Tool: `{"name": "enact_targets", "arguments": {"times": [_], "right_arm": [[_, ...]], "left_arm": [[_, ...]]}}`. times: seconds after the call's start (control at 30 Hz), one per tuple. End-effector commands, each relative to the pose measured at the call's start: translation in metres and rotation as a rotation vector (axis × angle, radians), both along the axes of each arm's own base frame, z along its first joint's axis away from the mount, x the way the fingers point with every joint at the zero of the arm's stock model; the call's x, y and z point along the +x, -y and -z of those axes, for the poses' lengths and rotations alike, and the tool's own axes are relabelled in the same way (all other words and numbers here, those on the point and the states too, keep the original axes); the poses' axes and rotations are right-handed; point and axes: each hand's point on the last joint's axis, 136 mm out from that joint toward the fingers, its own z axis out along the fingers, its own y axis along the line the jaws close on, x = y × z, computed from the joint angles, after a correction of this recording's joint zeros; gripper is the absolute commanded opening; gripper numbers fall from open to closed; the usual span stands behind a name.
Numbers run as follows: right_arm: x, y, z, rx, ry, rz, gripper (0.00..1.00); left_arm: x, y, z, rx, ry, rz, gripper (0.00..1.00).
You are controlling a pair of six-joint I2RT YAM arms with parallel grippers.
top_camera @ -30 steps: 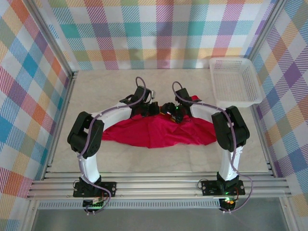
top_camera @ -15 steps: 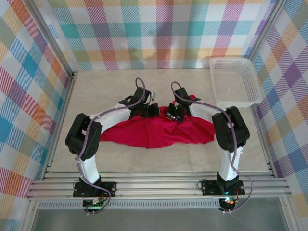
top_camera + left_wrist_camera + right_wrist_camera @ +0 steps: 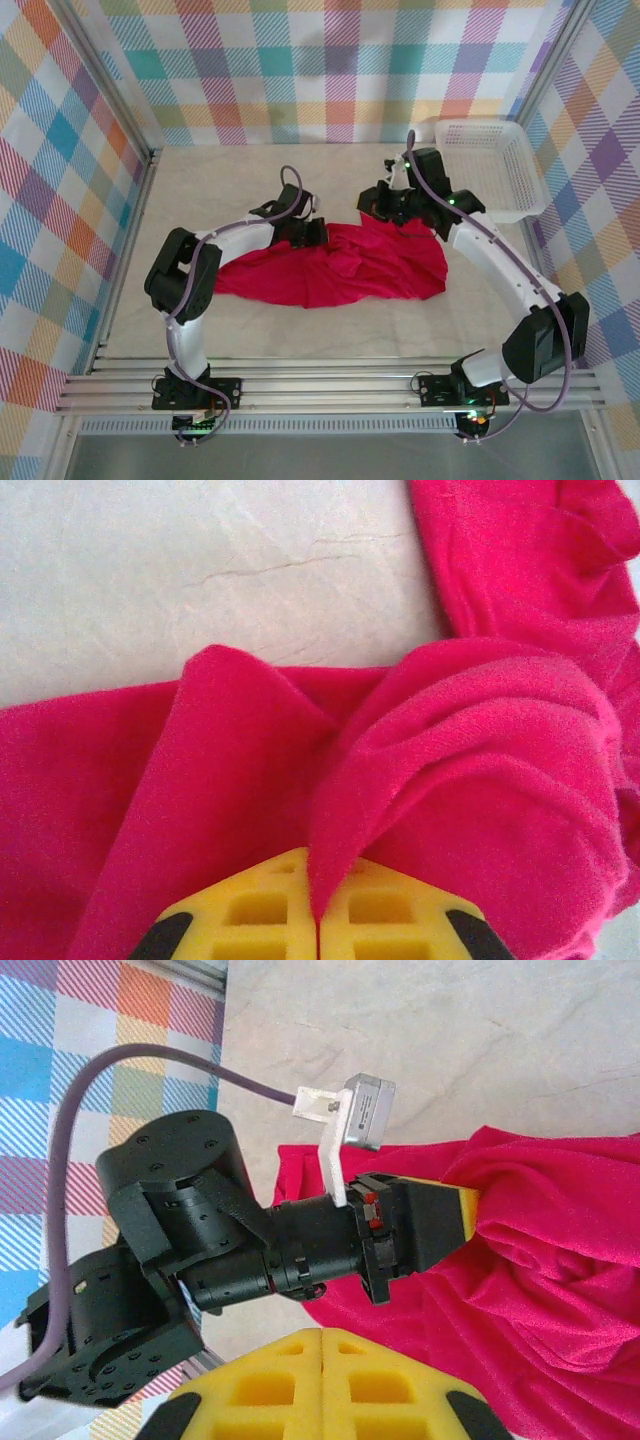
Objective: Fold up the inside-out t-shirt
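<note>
Pale tabletop: left gripper tight on red t-shirt, right gripper closed, white basket nearby.

Pale marbled worktop, two things resting on it.
From my station I see the red t-shirt lying crumpled across the middle, spread wide left to right and bunched into folds along its far edge. A white mesh basket sits in the far right corner, beyond the cloth's right end.
</note>
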Motion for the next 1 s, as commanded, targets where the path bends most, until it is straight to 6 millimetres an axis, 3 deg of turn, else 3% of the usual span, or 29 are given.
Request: {"name": "enact_targets", "arguments": {"times": [0.0, 0.07, 0.13, 0.17, 0.33, 0.43, 0.53, 0.7, 0.8, 0.97], "right_arm": [[-0.006, 0.008, 0.0, -0.032, -0.007, -0.014, 0.0], [-0.003, 0.007, 0.023, -0.057, -0.053, -0.014, 0.0], [0.0, 0.006, 0.049, -0.079, -0.105, -0.009, 0.02], [0.002, 0.006, 0.06, -0.09, -0.12, -0.004, 0.04], [0.006, -0.003, 0.1, -0.187, -0.155, -0.013, 0.33], [0.007, -0.015, 0.116, -0.254, -0.16, -0.039, 0.42], [0.01, -0.027, 0.131, -0.326, -0.159, -0.063, 0.44], [0.016, -0.037, 0.16, -0.406, -0.199, -0.091, 0.46], [0.018, -0.043, 0.174, -0.431, -0.219, -0.106, 0.51], [0.028, -0.044, 0.194, -0.484, -0.232, -0.096, 0.5]], "left_arm": [[0.003, 0.002, -0.009, -0.032, 0.008, 0.002, 0.14], [0.002, 0.001, -0.015, -0.032, 0.01, -0.004, 0.2], [0.002, -0.004, -0.022, -0.013, 0.017, -0.02, 0.37], [0.002, -0.008, -0.027, 0.0, 0.024, -0.03, 0.41], [0.001, -0.046, -0.046, 0.122, 0.057, -0.149, 0.44], [-0.002, -0.067, -0.053, 0.17, 0.074, -0.224, 0.44], [-0.009, -0.075, -0.054, 0.175, 0.084, -0.239, 0.44], [-0.025, -0.077, -0.038, 0.171, 0.038, -0.219, 0.44], [-0.03, -0.088, -0.023, 0.201, 0.017, -0.237, 0.44], [-0.029, -0.109, 0.006, 0.184, -0.047, -0.293, 0.43]]}}
